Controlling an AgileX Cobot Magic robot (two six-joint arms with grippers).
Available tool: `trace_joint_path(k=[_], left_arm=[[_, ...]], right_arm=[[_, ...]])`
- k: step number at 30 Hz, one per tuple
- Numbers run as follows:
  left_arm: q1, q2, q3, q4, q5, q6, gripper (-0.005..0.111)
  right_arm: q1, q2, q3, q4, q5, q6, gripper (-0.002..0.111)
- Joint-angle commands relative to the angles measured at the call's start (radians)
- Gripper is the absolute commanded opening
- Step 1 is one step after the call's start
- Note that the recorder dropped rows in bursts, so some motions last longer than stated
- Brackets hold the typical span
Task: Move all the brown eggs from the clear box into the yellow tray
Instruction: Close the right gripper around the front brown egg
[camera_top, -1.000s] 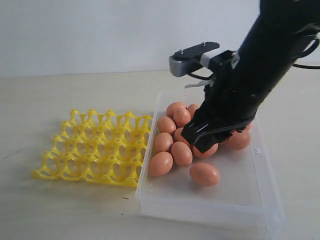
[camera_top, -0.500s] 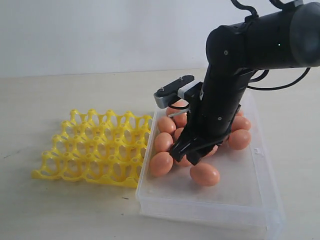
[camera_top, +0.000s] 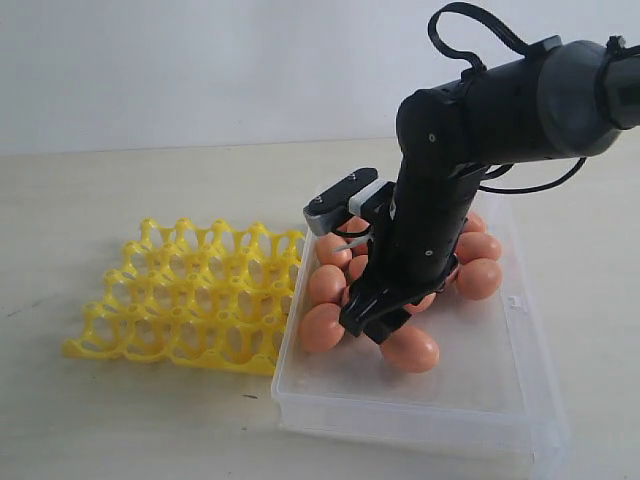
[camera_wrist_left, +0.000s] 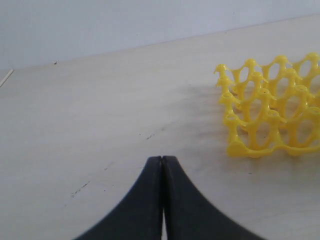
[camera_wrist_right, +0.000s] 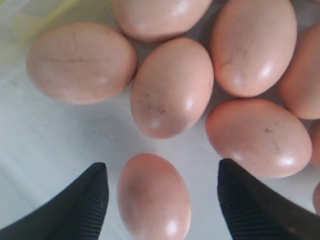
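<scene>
Several brown eggs (camera_top: 326, 285) lie clustered in the clear box (camera_top: 420, 425). The yellow tray (camera_top: 190, 290) sits just left of the box, and all the cups I can see hold nothing. My right gripper (camera_top: 375, 322) reaches down into the box with its jaws open. In the right wrist view, the right gripper (camera_wrist_right: 162, 167) straddles one egg (camera_wrist_right: 155, 197) without touching it, and more eggs (camera_wrist_right: 172, 87) lie beyond. My left gripper (camera_wrist_left: 162, 159) is shut and holds nothing, well above the table near a corner of the yellow tray (camera_wrist_left: 270, 115).
The light table (camera_top: 150, 190) runs back to a white wall. The right arm's black body (camera_top: 450, 170) leans over the box and hides some eggs. The box's floor (camera_top: 450, 385) nearest the camera is bare.
The right arm has swung down and leftward into the box, lowering the gripper over the front eggs. Its jaws have spread wider.
</scene>
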Motion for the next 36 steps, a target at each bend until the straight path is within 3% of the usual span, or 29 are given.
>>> trace_joint_path(k=[1, 18, 36], left_arm=[[-0.005, -0.006, -0.004, -0.001, -0.006, -0.005, 0.0], [-0.005, -0.006, -0.004, -0.001, -0.006, -0.005, 0.0], [-0.005, -0.006, -0.004, -0.001, -0.006, -0.005, 0.0]], right_arm=[[0.002, 0.0, -0.009, -0.008, -0.018, -0.008, 0.064], [0.053, 0.0, 0.057, -0.065, -0.069, -0.139, 0.063], [0.06, 0.04, 0.057, -0.079, -0.093, -0.139, 0.063]])
